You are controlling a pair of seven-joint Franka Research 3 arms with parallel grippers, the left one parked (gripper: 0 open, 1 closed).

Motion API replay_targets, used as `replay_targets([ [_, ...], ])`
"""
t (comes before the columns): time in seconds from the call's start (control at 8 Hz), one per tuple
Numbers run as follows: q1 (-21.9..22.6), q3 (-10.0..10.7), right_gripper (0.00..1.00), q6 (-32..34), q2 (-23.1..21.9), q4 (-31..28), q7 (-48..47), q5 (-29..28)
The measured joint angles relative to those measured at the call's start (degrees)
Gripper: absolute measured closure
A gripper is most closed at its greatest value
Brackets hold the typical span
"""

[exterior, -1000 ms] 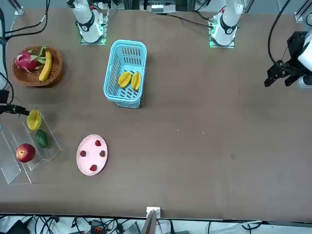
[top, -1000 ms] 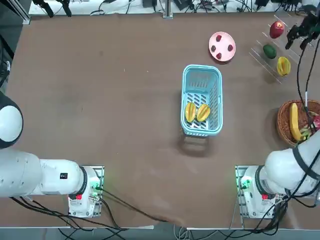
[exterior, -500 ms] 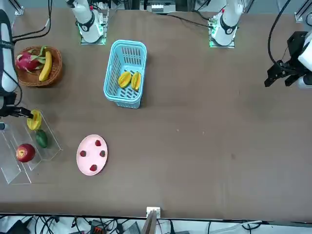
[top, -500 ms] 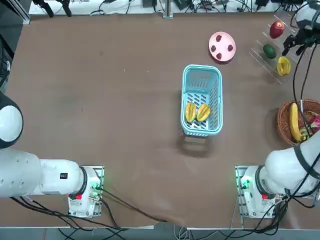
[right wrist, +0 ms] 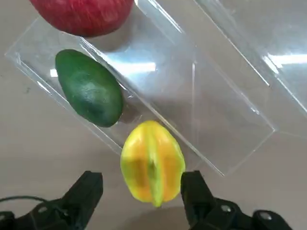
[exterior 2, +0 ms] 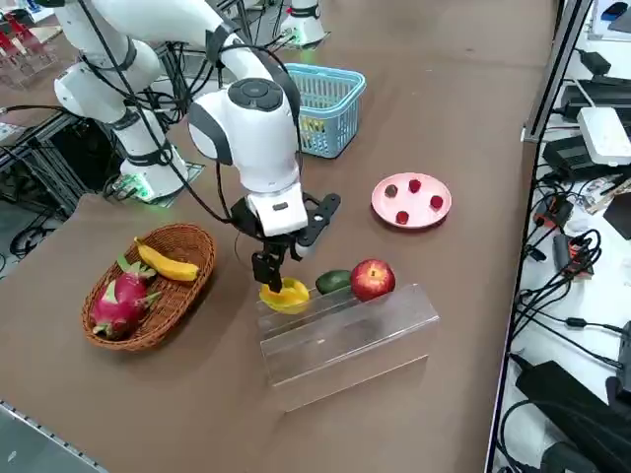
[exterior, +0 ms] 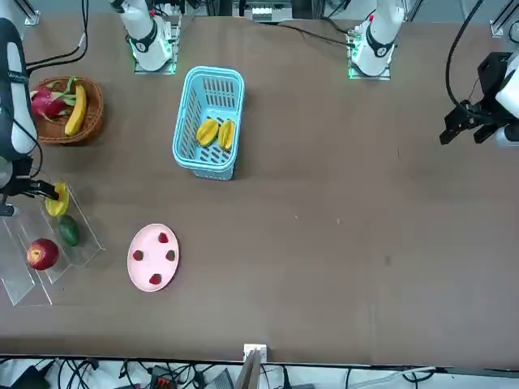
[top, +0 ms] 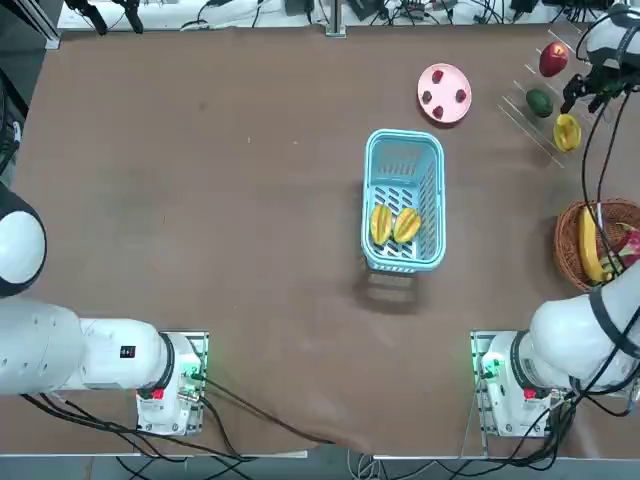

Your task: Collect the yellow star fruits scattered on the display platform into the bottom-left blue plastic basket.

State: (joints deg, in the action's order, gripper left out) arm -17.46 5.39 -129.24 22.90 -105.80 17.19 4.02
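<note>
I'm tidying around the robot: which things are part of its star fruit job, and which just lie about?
Job: yellow ridged star fruits, clear acrylic stand, light blue slotted basket, right gripper.
Lying about: red apple, dark green oval fruit, pink round plate, brown wicker basket.

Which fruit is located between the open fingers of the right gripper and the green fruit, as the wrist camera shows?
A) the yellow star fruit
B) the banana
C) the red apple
A: the yellow star fruit sits between the right gripper and the green fruit.
</note>
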Motion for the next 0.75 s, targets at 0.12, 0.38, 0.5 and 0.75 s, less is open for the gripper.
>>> replay_targets([
  [0.12,0.0,0.0,0.0,-1.4,0.1,-1.2,0.0,0.0],
  [0.38,-0.2,0.0,0.0,-3.0,0.4,-2.7,0.0,0.0],
  [0.5,-0.7,0.0,0.0,-3.3,0.8,-2.7,0.5,0.0],
  [0.75,-1.9,0.0,0.01,-3.6,1.1,-2.7,1.7,0.0],
])
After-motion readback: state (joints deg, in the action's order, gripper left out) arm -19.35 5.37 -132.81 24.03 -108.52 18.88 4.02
